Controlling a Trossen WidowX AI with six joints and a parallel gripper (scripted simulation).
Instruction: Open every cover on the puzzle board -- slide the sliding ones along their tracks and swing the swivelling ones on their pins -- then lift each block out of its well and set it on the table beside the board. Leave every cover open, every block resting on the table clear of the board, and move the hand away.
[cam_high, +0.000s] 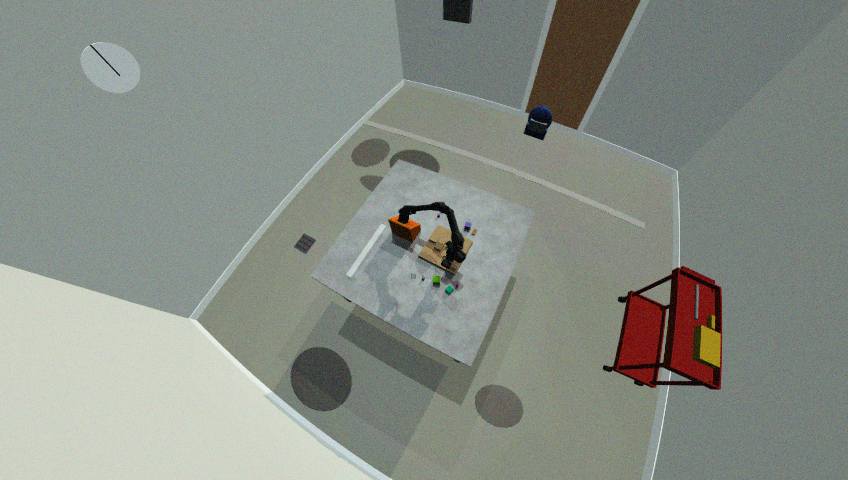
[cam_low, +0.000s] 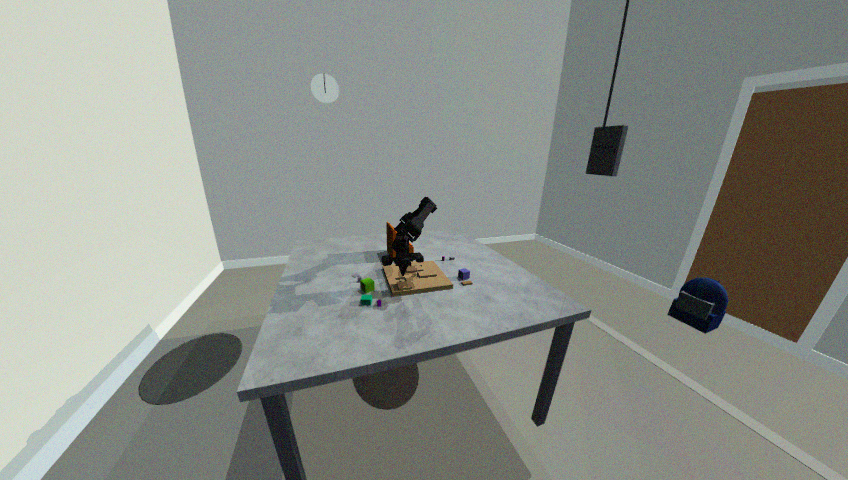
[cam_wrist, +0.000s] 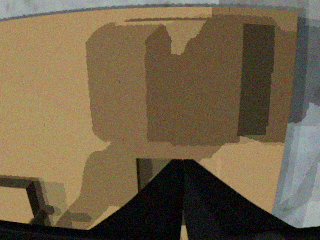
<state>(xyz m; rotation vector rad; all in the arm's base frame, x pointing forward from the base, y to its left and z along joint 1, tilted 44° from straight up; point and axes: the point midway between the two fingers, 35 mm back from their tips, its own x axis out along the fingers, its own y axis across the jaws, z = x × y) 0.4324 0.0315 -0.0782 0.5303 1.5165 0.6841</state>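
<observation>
Hand (cam_high: 447, 261) (cam_low: 403, 273) (cam_wrist: 182, 170): one, black, closed with its fingertips together, gripping nothing; positioned over the puzzle board (cam_high: 440, 231) (cam_low: 439, 284) (cam_wrist: 45, 100). Contact with the board: cannot be told.

Board: one, tan wood, flat on the counter (cam_high: 487, 297) (cam_low: 416, 330), partly in shadow. Wrist view records a long dark recess (cam_wrist: 256, 80) near one board edge and a smaller opening (cam_wrist: 145, 172) just beside the fingertips. Cover positions: not all distinguishable.

Arm (cam_high: 455, 224) (cam_low: 424, 212): one, black, arching to the board from an orange mount (cam_high: 404, 228) (cam_low: 390, 239) near it.

Blocks, on the counter off the board: one green block (cam_high: 436, 280) (cam_low: 367, 285), near one side of the board; one teal block (cam_high: 449, 289) (cam_low: 366, 300), same side; one small purple piece (cam_high: 457, 286) (cam_low: 379, 302), beside the teal; one violet block (cam_high: 467, 226) (cam_low: 464, 274), across the board from the green, with a flat tan piece (cam_high: 474, 231) (cam_low: 467, 283) near it.

White strip (cam_high: 365, 251): one, lying beyond the mount from the board.

Red cart (cam_high: 673, 333): one, well apart from the board, yellow box (cam_high: 709, 346) on top.
</observation>
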